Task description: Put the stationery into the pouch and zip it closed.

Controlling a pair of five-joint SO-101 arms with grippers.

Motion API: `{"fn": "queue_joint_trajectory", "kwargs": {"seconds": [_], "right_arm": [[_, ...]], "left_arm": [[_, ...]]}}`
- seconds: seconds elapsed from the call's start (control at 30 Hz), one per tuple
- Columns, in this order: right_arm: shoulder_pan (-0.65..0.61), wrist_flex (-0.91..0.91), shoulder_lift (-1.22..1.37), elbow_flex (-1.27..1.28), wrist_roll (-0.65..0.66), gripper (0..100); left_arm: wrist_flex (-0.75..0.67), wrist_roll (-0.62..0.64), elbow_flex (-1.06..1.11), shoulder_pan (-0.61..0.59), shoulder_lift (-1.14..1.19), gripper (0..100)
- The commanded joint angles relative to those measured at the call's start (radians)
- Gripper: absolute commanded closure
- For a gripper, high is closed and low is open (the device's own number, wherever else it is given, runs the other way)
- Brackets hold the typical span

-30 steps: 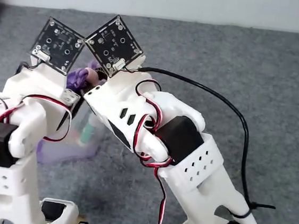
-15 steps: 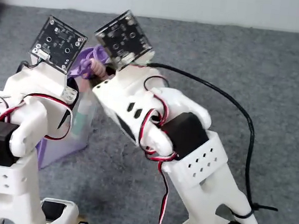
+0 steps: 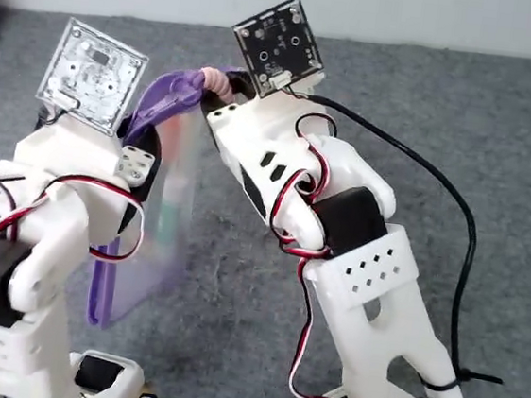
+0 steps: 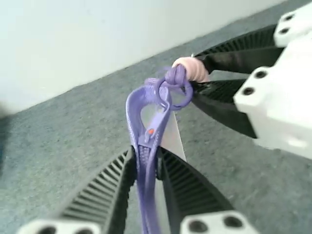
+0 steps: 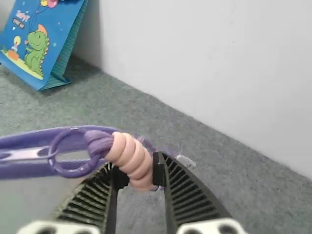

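Purple-trimmed, probably light and floppy: take the clear pouch (image 3: 152,235), held up over the table (image 3: 502,119), by its stiffer zip band (image 4: 134,109), clamped in the left gripper (image 4: 145,163), pink coiled pull (image 5: 127,151) pinched in the right gripper (image 5: 135,165).

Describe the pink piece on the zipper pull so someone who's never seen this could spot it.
Above the grey table hangs a clear pouch with purple edging. At its zipper end, a purple ring leads to the pink piece, pinched in the right hand. It is a short, ribbed, pale pink bead, the only pink among purple parts.
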Motion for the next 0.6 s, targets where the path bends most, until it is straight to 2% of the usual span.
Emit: {"fn": "queue_joint_trajectory", "kwargs": {"seconds": [0.0,0.43,0.57], "right_arm": [[0.133,-0.094,-0.002,0.055,-0.014,99.1],[0.257,-0.302,-0.002,0.299,-0.014,99.1],[0.254,-0.309,-0.012,0.324,-0.015,99.1]], "left_arm": [[0.029,0.035,-0.093,-0.006,-0.02,99],[0.029,0.058,-0.105,-0.006,-0.075,99],[0.029,0.06,-0.102,-0.012,-0.08,99]]}}
